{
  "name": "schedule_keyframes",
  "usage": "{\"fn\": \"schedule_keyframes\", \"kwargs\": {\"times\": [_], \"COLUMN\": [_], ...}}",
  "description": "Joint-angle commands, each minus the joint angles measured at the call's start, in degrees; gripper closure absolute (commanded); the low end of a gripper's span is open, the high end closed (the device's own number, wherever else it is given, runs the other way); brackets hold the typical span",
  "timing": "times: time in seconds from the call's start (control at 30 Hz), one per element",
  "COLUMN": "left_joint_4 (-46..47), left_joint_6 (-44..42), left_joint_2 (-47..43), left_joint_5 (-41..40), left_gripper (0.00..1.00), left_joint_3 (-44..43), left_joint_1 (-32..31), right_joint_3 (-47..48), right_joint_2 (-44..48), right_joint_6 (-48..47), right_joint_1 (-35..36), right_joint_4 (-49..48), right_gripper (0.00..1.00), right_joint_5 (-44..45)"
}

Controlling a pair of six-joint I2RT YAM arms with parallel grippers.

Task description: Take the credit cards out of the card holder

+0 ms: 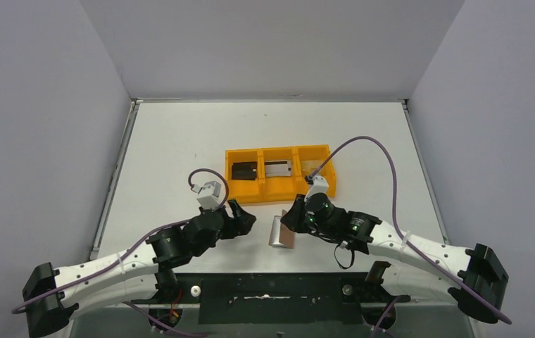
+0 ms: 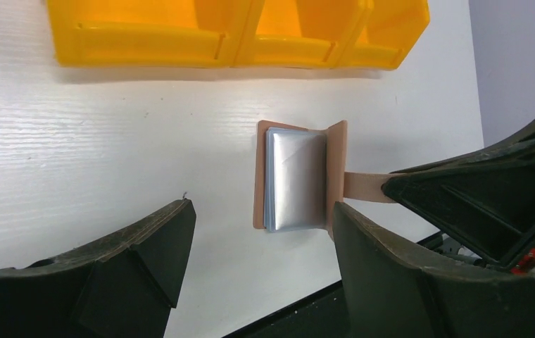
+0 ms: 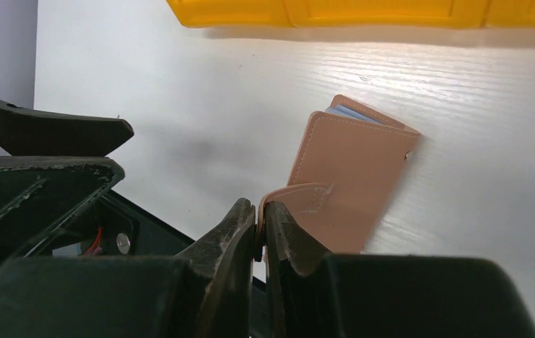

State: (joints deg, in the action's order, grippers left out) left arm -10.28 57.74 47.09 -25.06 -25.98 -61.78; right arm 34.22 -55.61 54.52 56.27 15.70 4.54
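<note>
White table [image 1: 180, 155] bears an orange three-compartment tray [image 1: 250, 191] near its middle. Closer to the arm bases, the left gripper [image 1: 245, 218] stands wide open just left of the brown leather card holder [image 1: 281, 232], apart from it. The right gripper [image 3: 259, 215] pinches the holder's snap tab [image 3: 300, 197], that flap lifted. A black card [image 1: 245, 171], silvery grey card [image 1: 279, 169] and gold-tan card [image 1: 312, 166] lie one per compartment.

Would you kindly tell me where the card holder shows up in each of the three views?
Top external: card holder just below centre of the picture.
Left wrist: card holder at centre, grey-blue inside showing.
Right wrist: card holder right of centre, brown outside showing.
Shared landmark: the orange tray, just beyond it in every view.
</note>
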Motion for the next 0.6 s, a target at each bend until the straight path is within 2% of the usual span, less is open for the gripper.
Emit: {"fn": "schedule_keyframes", "kwargs": {"times": [0.0, 0.13, 0.33, 0.43, 0.57], "left_joint_4": [-5.5, -5.9, -2.6, -0.5, 1.8], "left_joint_6": [0.8, 1.1, 0.6, -0.5, -1.3], "left_joint_2": [-4.7, -6.3, -4.2, -2.2, 1.0], "left_joint_5": [-4.3, -4.0, -1.5, -0.6, 0.9], "left_gripper": [0.29, 0.29, 0.29, 0.29, 0.29], "left_joint_3": [-0.3, 0.5, 0.6, 0.0, -0.9], "left_joint_1": [0.3, 0.3, 0.2, 0.3, 0.3], "right_joint_3": [5.3, 6.4, 3.9, 1.8, -2.6], "right_joint_2": [-5.9, -9.9, -5.5, -1.9, 2.8], "right_joint_6": [-4.3, -4.4, -4.8, -3.4, 1.7], "right_joint_1": [0.0, 0.5, 0.7, 0.3, -0.8], "right_joint_4": [-5.6, -5.9, -10.3, -8.4, -0.6], "right_gripper": [0.99, 1.00, 1.00, 1.00, 1.00], "right_joint_5": [-3.7, -4.3, -5.6, -2.7, 4.1]}}
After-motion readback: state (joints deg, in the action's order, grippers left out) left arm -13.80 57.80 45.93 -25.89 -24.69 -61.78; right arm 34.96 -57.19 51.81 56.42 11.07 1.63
